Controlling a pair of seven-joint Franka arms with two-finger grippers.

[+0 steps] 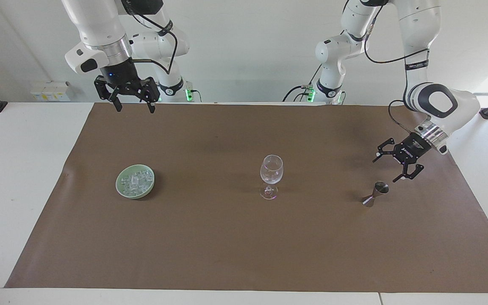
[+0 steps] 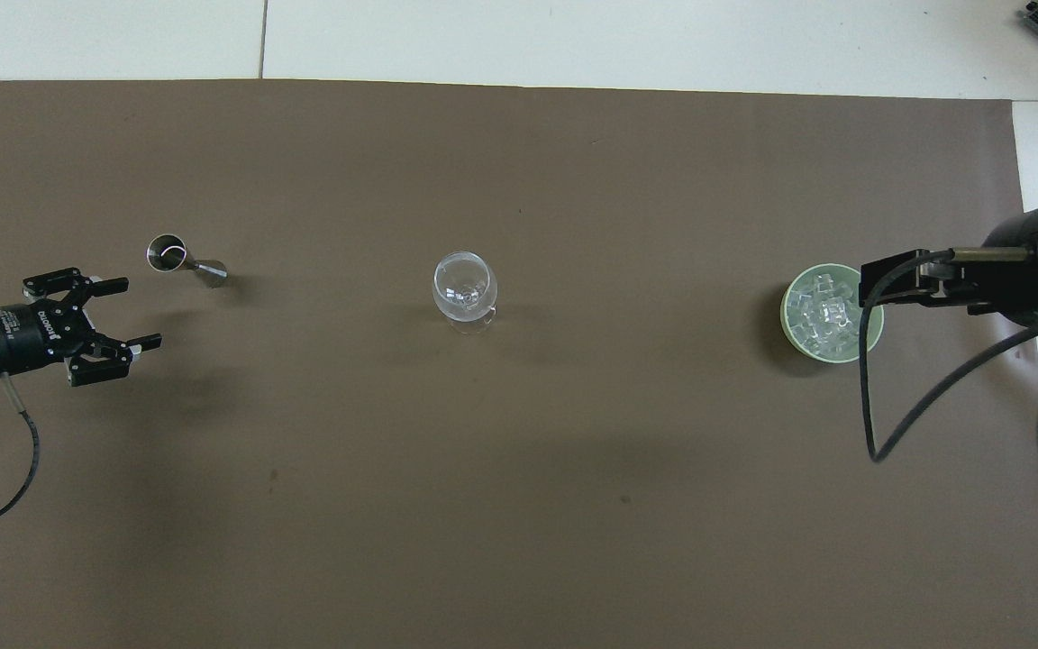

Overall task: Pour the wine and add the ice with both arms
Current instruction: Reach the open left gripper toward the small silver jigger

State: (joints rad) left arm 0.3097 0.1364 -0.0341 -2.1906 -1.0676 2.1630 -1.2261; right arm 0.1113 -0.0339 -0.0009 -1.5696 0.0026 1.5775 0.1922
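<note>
Ice: I see the ice (image 1: pixel 136 181) heaped as small clear cubes in a pale green bowl (image 1: pixel 121 191), toward the right arm's end of the table.
Bowl: it sits on the brown mat (image 1: pixel 227 245), well apart from the wine glass.
Wine glass: the wine glass (image 1: pixel 271 170) stands upright near the middle of the mat, and I see nothing in it; it is between the bowl and the jigger.
Jigger: a small metal jigger (image 1: pixel 375 193) stands toward the left arm's end, roughly in line with the glass and the bowl.
Left hand: my left hand (image 1: pixel 395 166) hangs just above the mat beside the jigger, fingers spread and released, gripping nothing; in the overhead view (image 2: pixel 127 314) it points toward the jigger without touching it.
Right hand: my right hand (image 1: pixel 134 108) is raised high over the bowl of ice, fingers spread, empty.
Table: the white table (image 1: pixel 19 169) shows around the mat.
</note>
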